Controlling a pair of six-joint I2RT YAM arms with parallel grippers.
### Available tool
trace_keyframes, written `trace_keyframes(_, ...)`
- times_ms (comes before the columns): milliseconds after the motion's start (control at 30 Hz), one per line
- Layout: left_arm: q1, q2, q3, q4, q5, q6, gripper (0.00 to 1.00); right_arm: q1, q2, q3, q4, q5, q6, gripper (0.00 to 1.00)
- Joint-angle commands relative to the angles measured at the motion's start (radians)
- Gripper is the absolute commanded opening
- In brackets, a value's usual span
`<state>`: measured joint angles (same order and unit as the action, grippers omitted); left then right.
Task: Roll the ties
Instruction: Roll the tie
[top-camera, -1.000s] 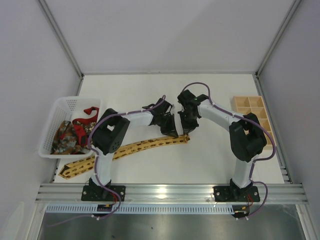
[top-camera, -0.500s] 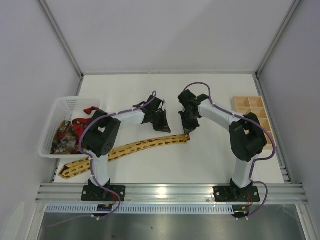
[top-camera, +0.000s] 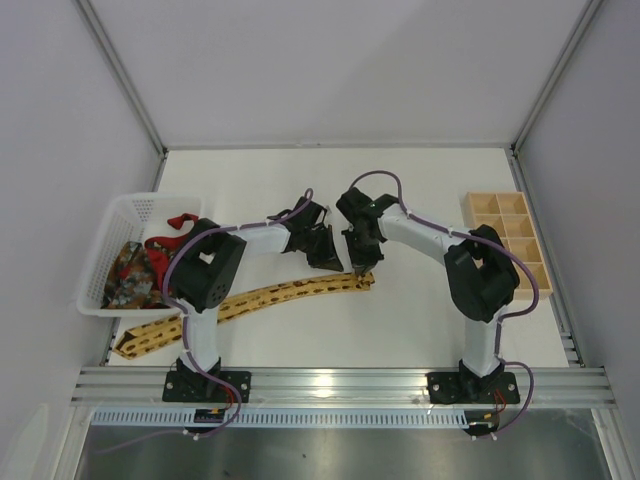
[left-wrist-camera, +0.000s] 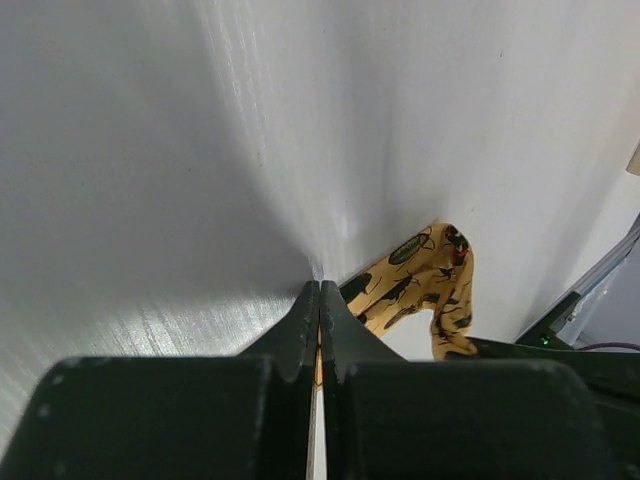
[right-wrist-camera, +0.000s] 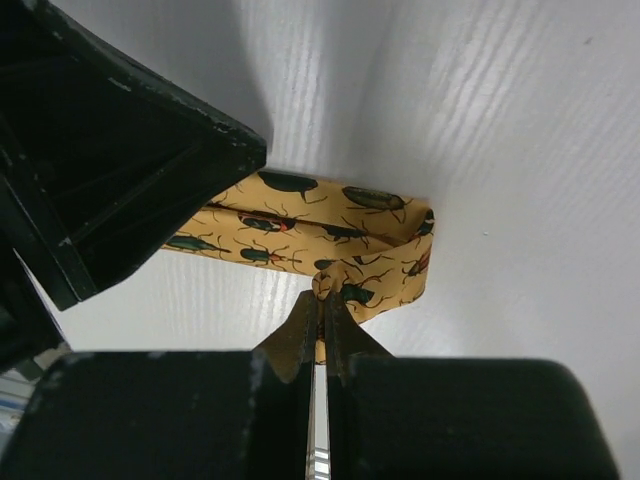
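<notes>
A yellow tie (top-camera: 260, 297) with dark beetle marks lies diagonally across the table, from the near left corner to the centre. My right gripper (top-camera: 360, 266) is shut on its folded right end; in the right wrist view the fingertips (right-wrist-camera: 320, 300) pinch a bunched fold of the yellow tie (right-wrist-camera: 300, 235). My left gripper (top-camera: 328, 258) is just left of the right one, shut (left-wrist-camera: 320, 290), with the tie's end (left-wrist-camera: 425, 275) on the table just past its tips. A red tie (top-camera: 178, 225) and a dark patterned tie (top-camera: 125, 275) lie in the basket.
A white mesh basket (top-camera: 130, 200) stands at the table's left edge. At the right edge is a wooden compartment box (top-camera: 505, 225). The left gripper's black body (right-wrist-camera: 100, 150) fills the upper left of the right wrist view. Metal rails (top-camera: 340, 385) run along the near edge.
My right gripper has shifted a little left with the tie's end, folding it over. My left gripper drew back from the tie, came partly back towards it and closed fully.
</notes>
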<state>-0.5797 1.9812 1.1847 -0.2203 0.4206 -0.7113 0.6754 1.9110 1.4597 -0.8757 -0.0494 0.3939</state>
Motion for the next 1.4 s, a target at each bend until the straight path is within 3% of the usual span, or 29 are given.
trace_keyframes(0,-0.002,0.019,-0.022,0.006,-0.011,-0.007,0.0,0.026,0.034,0.047,-0.003,0.008,0.04,0.0)
trace_keyframes(667,0.0,0.018,-0.03,0.021,0.017,-0.002,0.0,0.009,0.071,-0.035,0.197,-0.15,0.086,0.02)
trace_keyframes(967,0.0,0.013,-0.03,0.015,0.023,0.0,0.0,-0.017,0.039,-0.134,0.325,-0.234,0.082,0.15)
trace_keyframes(1067,0.006,0.004,-0.027,0.009,0.017,0.003,0.01,-0.03,0.033,-0.179,0.382,-0.286,0.092,0.27)
trace_keyframes(1367,0.037,-0.058,-0.051,-0.011,0.027,0.018,0.0,-0.077,-0.024,-0.341,0.615,-0.454,0.167,0.29)
